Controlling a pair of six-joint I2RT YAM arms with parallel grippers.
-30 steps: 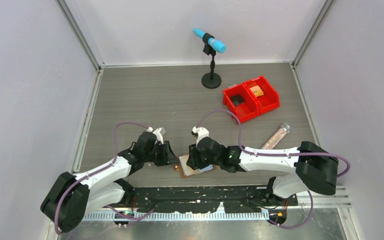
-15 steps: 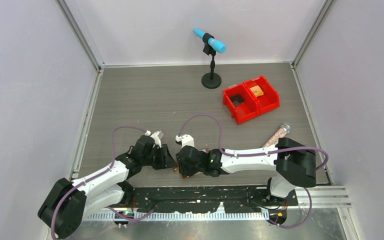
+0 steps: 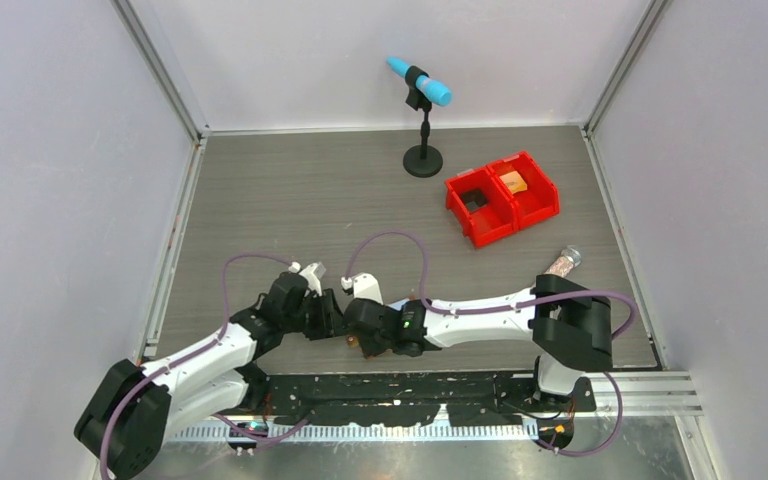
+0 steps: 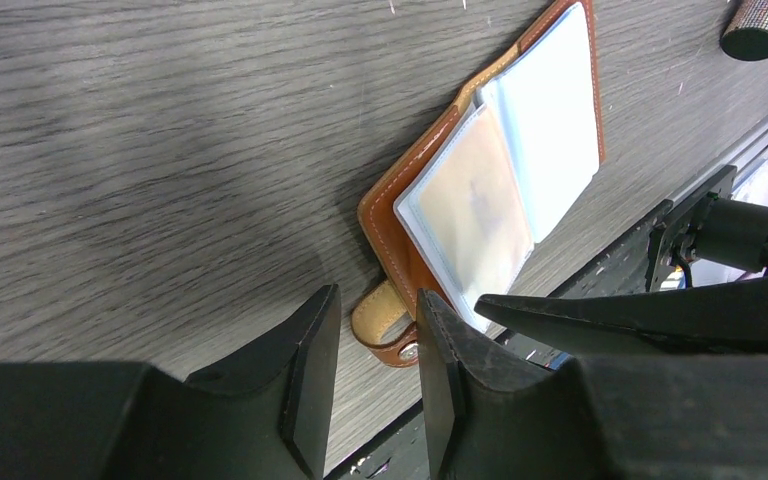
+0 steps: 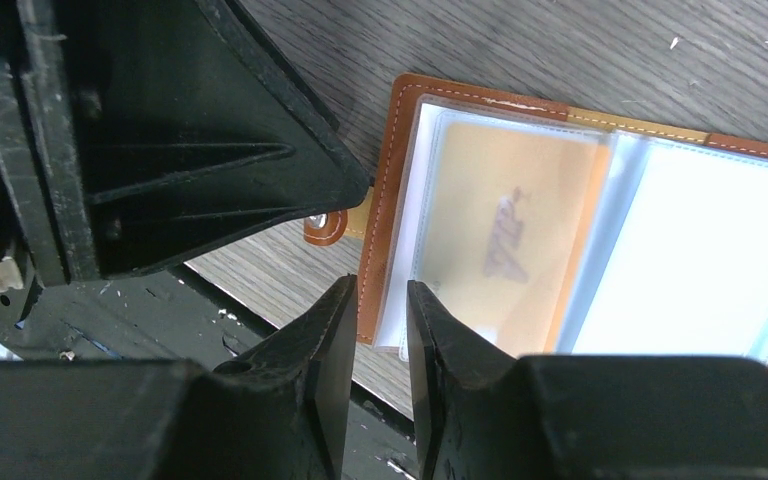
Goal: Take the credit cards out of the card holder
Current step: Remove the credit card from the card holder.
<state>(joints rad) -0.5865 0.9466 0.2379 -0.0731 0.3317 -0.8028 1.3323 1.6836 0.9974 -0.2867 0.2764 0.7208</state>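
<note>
The brown leather card holder (image 4: 430, 170) lies open at the table's near edge, and it fills the right wrist view (image 5: 390, 150). A tan card (image 5: 505, 240) sits in its clear sleeve beside a pale blue panel (image 5: 690, 250). In the top view the holder (image 3: 366, 349) is mostly hidden under the arms. My left gripper (image 4: 378, 295) is open with a narrow gap, and the holder's snap tab (image 4: 388, 322) lies between its fingers. My right gripper (image 5: 380, 300) is slightly open over the holder's near left corner. The two grippers (image 3: 328, 318) (image 3: 362, 322) almost touch.
A blue microphone on a black stand (image 3: 422, 130) is at the back. Two red bins (image 3: 502, 195) are at the right, with a glitter tube (image 3: 563, 263) beyond the right arm. The black mounting rail (image 3: 410, 385) runs just below the holder.
My right gripper has shifted slightly toward the near side at the open holder's left edge, close to the left gripper. The left gripper has shifted slightly down-left. The holder stays in place.
</note>
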